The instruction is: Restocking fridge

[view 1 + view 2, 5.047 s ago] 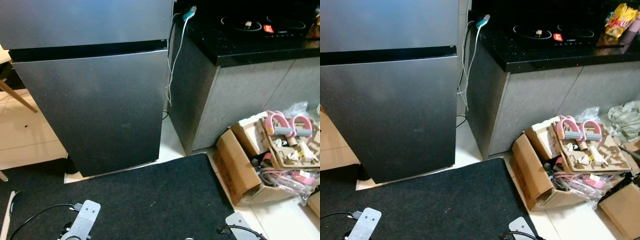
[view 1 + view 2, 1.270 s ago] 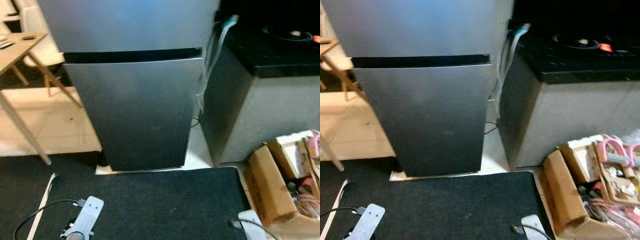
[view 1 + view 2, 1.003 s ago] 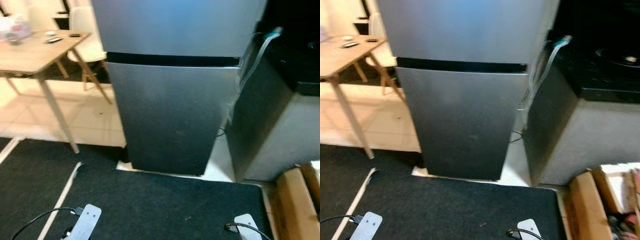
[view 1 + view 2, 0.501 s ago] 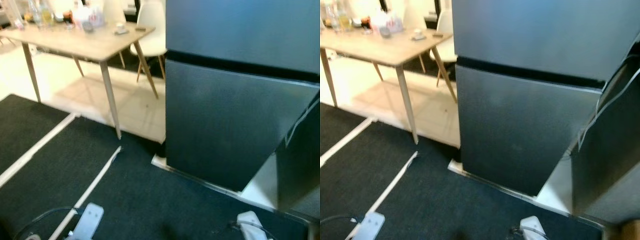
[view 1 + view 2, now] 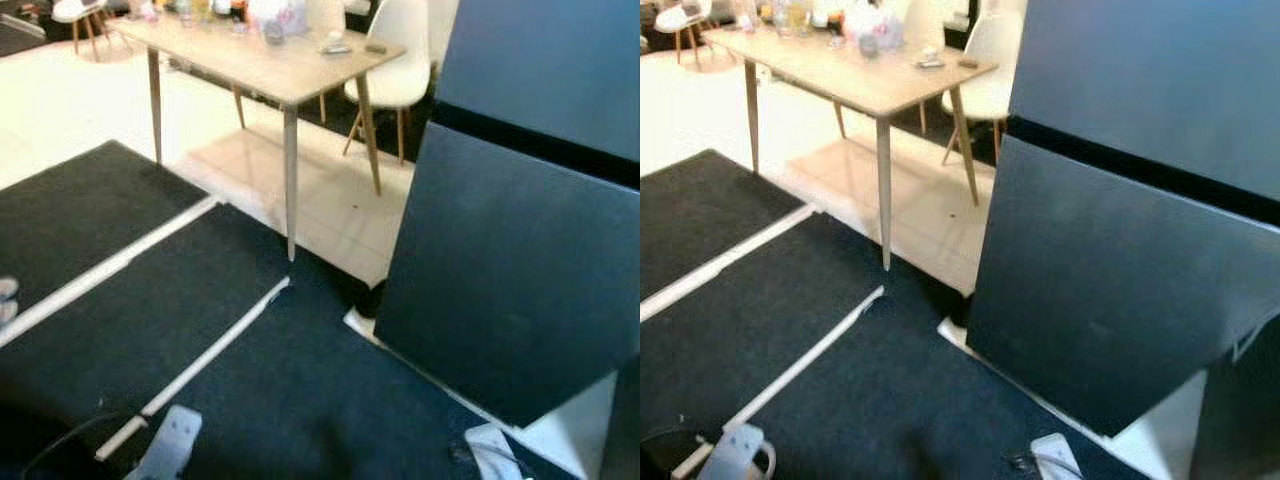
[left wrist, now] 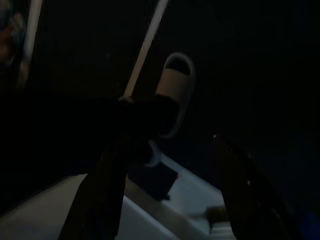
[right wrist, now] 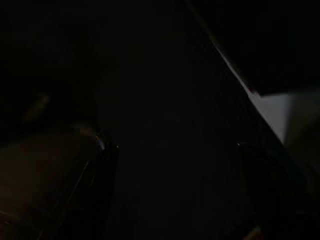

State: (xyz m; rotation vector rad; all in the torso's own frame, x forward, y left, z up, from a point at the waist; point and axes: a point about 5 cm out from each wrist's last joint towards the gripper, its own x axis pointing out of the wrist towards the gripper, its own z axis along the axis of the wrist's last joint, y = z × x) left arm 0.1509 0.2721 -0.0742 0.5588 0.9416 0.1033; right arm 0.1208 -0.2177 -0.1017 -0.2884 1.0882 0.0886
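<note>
The fridge (image 5: 520, 250), a tall grey two-door unit with both doors closed, stands on the robot's right, its base meeting the edge of a dark mat (image 5: 250, 390). To the left of the fridge, well apart from it across pale floor, is a wooden table (image 5: 270, 70) with a cluster of small items (image 5: 855, 20) on its top, too blurred to name, and a white chair (image 5: 405, 50) between the table and the fridge. Both arms hang low. The left gripper (image 6: 165, 175), seen dimly from its wrist, shows two dark fingers spread apart with nothing between them, above a slipper (image 6: 172, 100) on the floor. The right gripper (image 7: 175, 170) likewise shows its fingers parted and empty over the mat. The step in hand appears to be turning left away from the fridge, on past the table, to face along the mat, probably to fetch stock. To do it well, the robot should square up along the mat, stop close enough to reach without leaning, steer clear of the table leg (image 5: 290, 180) and the pale strips (image 5: 215, 345) on the mat, and pick out one item before raising an arm.
</note>
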